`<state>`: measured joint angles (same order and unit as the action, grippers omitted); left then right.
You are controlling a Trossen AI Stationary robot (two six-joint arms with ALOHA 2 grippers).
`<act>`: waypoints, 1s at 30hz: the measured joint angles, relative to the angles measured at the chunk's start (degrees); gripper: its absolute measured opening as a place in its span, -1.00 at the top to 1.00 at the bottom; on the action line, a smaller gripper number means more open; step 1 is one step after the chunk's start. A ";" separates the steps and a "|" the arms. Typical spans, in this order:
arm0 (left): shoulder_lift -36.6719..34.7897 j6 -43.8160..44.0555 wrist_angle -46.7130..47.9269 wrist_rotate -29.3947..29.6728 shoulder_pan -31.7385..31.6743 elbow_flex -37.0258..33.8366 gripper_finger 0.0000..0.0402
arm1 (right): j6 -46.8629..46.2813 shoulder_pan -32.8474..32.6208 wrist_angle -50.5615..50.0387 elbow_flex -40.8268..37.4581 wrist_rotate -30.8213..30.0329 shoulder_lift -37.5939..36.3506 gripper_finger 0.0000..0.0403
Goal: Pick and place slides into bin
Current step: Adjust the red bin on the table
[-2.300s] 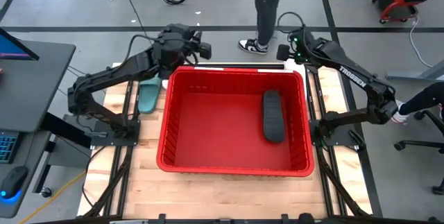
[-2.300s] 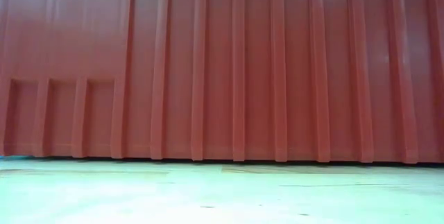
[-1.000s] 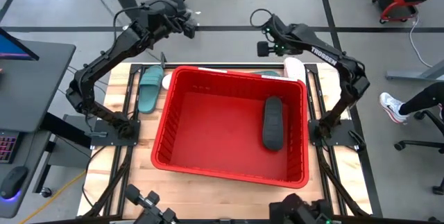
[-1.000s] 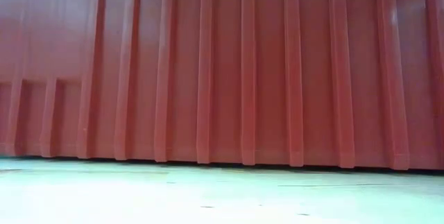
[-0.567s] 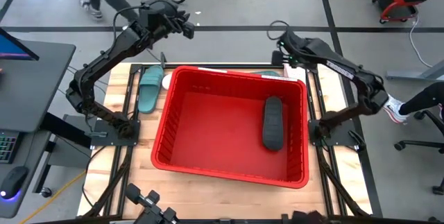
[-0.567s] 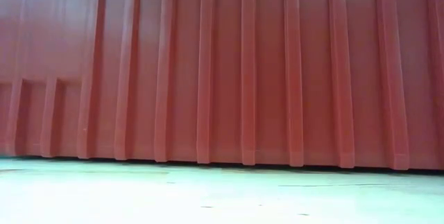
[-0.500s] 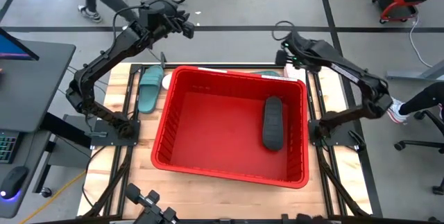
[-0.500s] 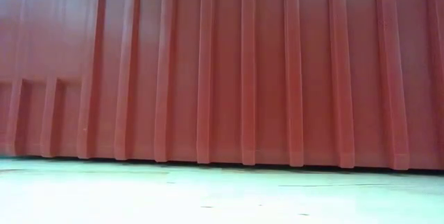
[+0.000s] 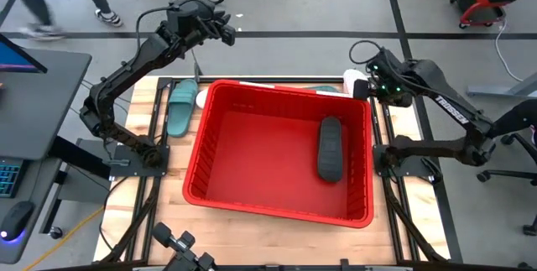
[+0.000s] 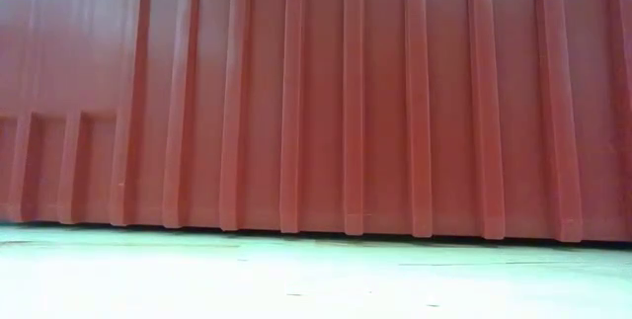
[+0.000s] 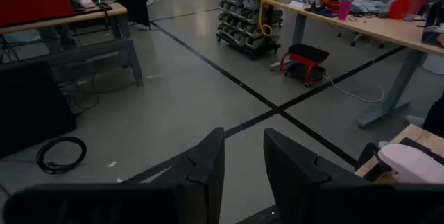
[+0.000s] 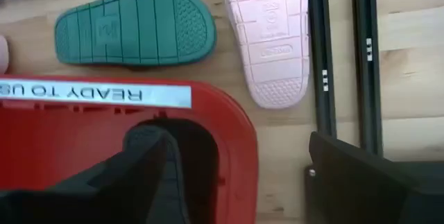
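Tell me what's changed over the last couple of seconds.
The bin got skewed. The left gripper moved away from the table's far edge, empty. The right gripper swung to the far right corner, open above a white slide. The black slide stayed in the bin.

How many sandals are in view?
5: black slide in the red bin; teal slide and white slide on the table left of it; second teal slide and second white slide behind its far right corner. Others may be hidden.
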<state>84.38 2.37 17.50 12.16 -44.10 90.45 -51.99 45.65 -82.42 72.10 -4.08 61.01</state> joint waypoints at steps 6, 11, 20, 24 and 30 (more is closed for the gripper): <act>0.00 0.01 0.91 0.00 1.05 0.00 0.46 | 3.74 -1.87 -0.84 -2.14 3.06 0.57 -0.80; 0.00 0.02 1.28 -0.04 2.18 0.00 0.46 | 4.04 -4.87 2.52 -6.24 4.39 2.98 -0.79; 0.00 0.01 1.29 -0.02 2.89 0.00 0.46 | 2.50 -9.86 14.92 -7.96 7.95 7.38 -0.77; 0.00 0.02 1.29 0.00 2.87 0.00 0.46 | 2.25 -10.64 18.66 -7.96 9.43 9.62 -0.77; 0.00 1.08 1.29 0.00 2.89 0.00 0.46 | 1.01 -8.83 19.69 -5.72 4.51 8.09 -0.78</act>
<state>84.38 3.45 18.79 12.16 -41.21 90.45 -50.98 36.83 -62.74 66.38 0.43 69.10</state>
